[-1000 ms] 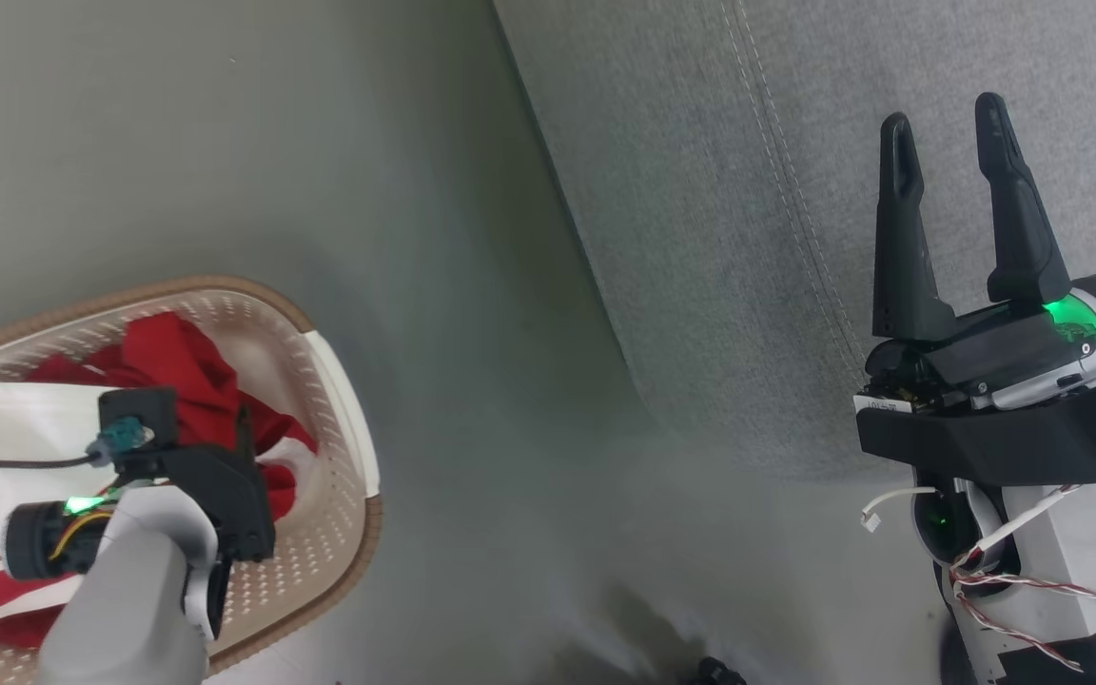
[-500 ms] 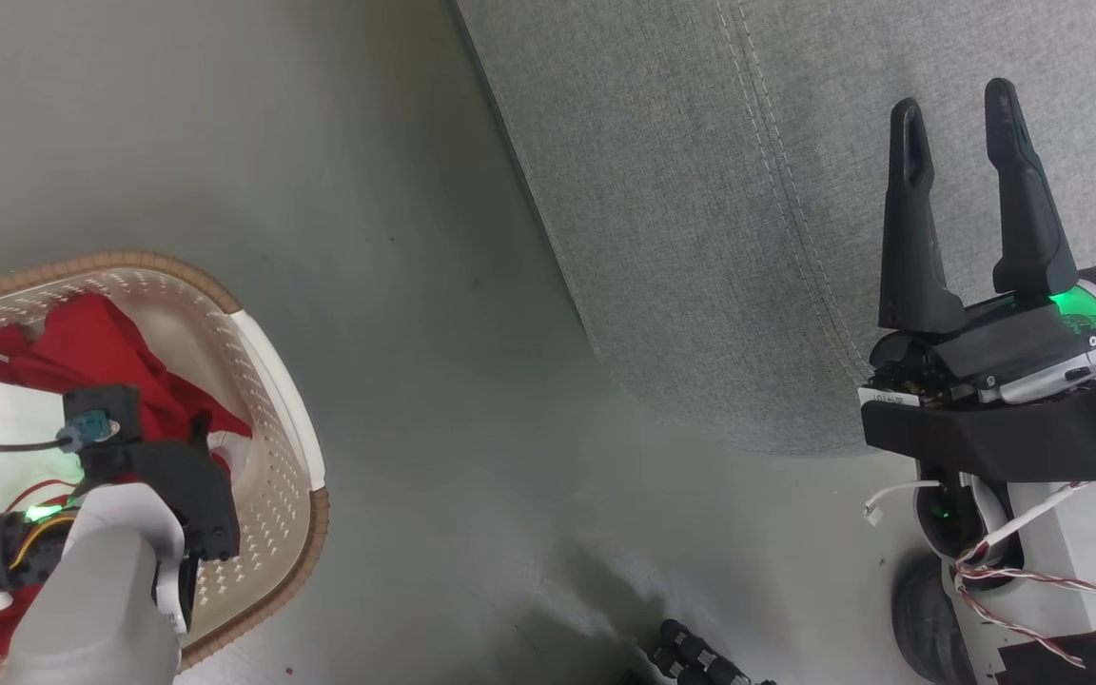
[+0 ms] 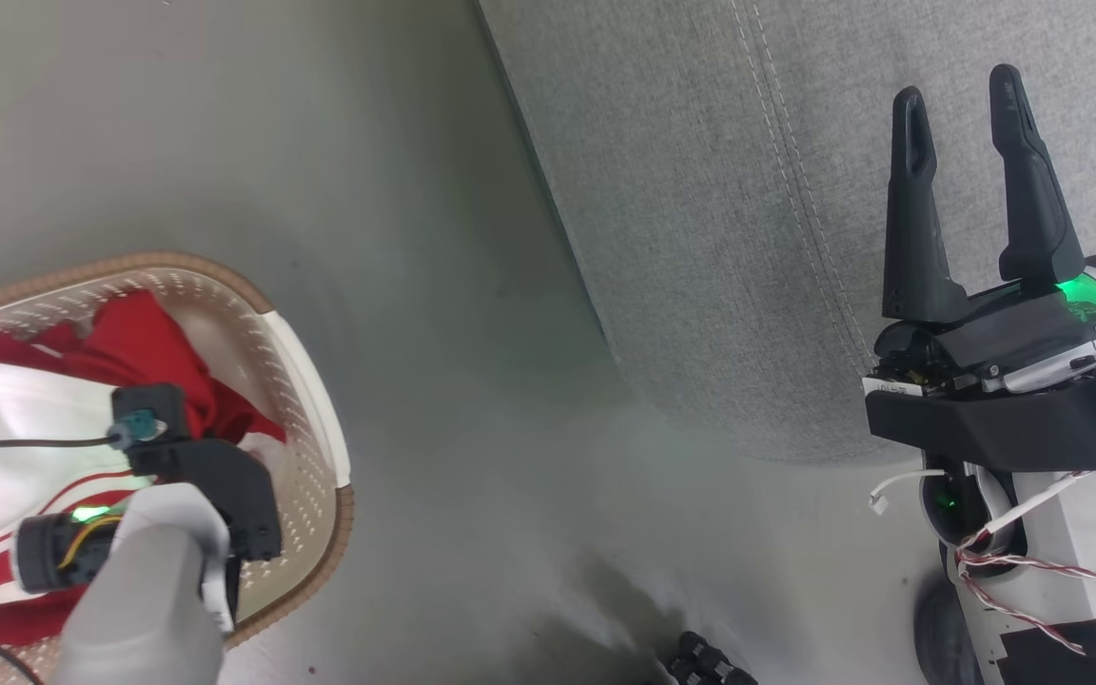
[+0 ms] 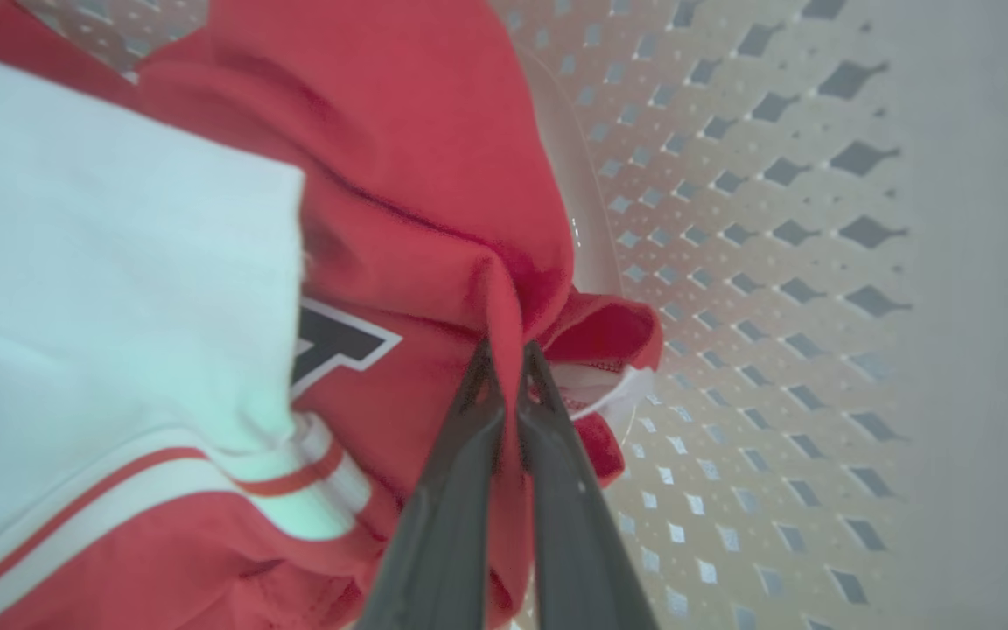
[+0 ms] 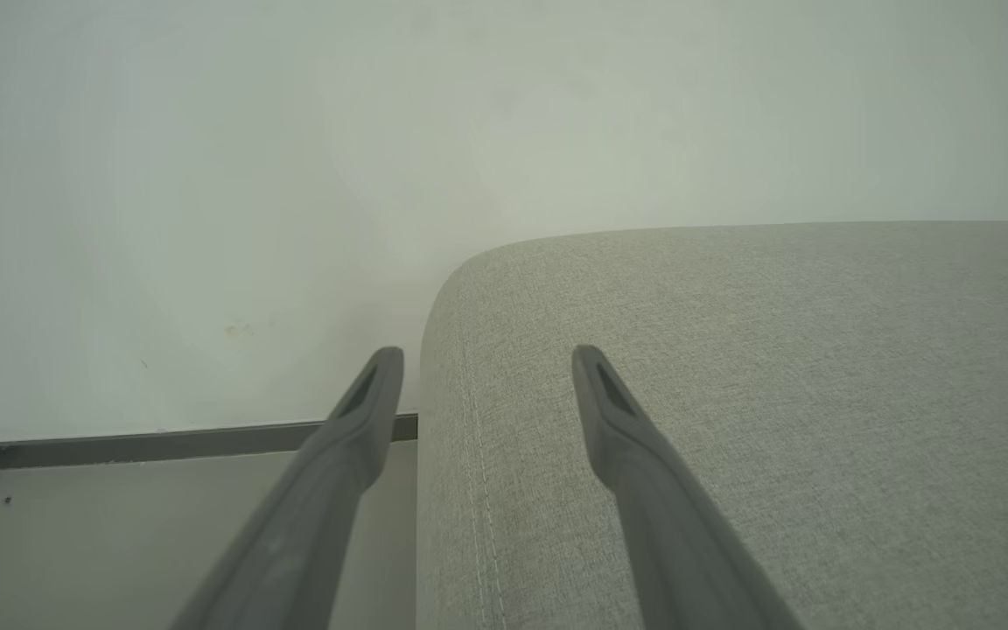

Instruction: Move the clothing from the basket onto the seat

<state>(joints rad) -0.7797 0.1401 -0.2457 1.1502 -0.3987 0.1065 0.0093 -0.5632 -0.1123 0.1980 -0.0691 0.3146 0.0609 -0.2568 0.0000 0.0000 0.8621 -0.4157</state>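
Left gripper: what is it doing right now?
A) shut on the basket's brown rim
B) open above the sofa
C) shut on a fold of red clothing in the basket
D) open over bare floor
C: the left wrist view shows the left gripper pinched shut on a red fold of the clothing, with the perforated wall of the basket beside it.

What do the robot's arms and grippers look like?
Both the right gripper and left gripper have two long, dark, tapering fingers. The right has a black base, a green light, a white label and red-and-white wires below. The left forearm is pale grey, with a black wrist block, teal connector and dark cable.
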